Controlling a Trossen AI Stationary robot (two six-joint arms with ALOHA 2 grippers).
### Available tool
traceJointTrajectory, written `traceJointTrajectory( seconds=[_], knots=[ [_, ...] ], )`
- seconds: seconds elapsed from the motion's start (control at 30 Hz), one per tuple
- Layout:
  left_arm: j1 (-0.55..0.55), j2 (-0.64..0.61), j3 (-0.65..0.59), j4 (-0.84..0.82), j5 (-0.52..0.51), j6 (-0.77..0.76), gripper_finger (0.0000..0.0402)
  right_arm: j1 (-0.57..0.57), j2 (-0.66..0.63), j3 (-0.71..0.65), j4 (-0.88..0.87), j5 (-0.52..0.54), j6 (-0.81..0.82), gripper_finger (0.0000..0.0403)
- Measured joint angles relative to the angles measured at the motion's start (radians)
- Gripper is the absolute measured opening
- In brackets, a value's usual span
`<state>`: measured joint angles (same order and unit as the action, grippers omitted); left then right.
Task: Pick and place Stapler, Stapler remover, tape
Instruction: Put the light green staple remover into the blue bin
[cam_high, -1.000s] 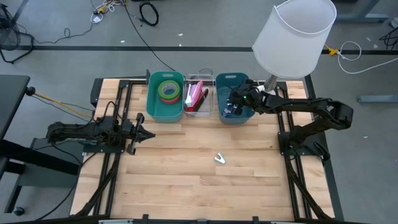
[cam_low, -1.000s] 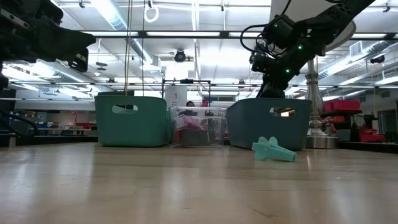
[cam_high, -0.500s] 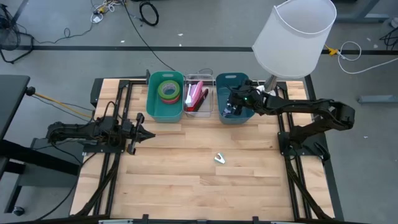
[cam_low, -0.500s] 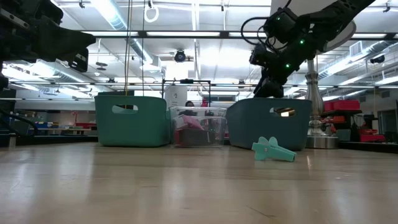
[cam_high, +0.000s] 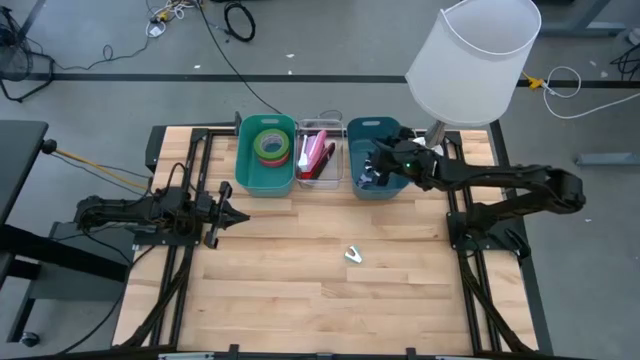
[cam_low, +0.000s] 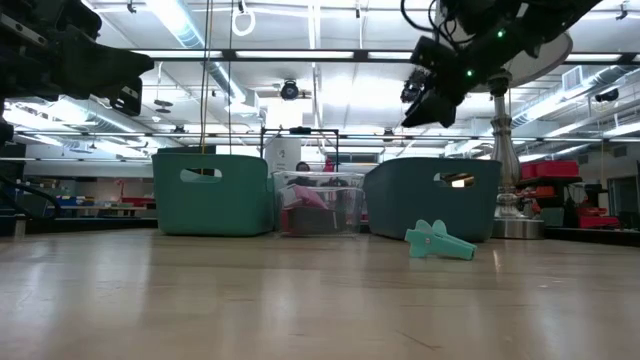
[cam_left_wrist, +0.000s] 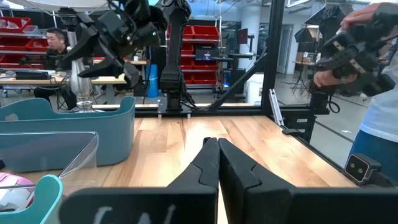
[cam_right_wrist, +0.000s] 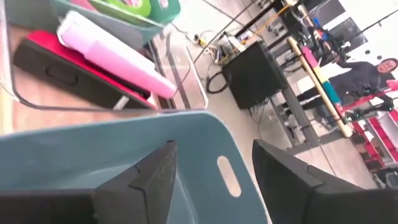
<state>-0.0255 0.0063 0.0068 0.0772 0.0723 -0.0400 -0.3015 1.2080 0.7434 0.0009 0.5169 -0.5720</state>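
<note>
- At the table's left side, I keep the left gripper (cam_high: 238, 216) parked with its fingers pressed together, holding nothing, clear of the work.
- Along the far edge, the green bin (cam_high: 247, 175) holds the tape (cam_high: 270, 145); the clear tray (cam_high: 322, 179) holds the stapler (cam_high: 316, 157), pink and red.
- Above the blue bin (cam_high: 360, 125), my right gripper (cam_high: 374, 170) hangs with fingers (cam_right_wrist: 154, 177) parted, empty.
- On bare wood mid-table, the staple remover (cam_high: 354, 254) lies unsorted; the low view shows it standing well in front of the bins.
</note>
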Motion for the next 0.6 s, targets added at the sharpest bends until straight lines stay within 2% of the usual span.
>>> traceJointTrajectory(
  seconds=[0.37, 0.6],
  knots=[
    [0.000, 0.000, 0.000, 0.000, 0.000, 0.000, 0.0003, 0.059, -0.012, 0.178, -0.073, 0.000, 0.018, 0.0212],
    [0.000, 0.000, 0.000, 0.000, 0.000, 0.000, 0.0003, 0.120, -0.012, 0.212, -0.055, 0.051, 0.068, 0.0212]
  ],
)
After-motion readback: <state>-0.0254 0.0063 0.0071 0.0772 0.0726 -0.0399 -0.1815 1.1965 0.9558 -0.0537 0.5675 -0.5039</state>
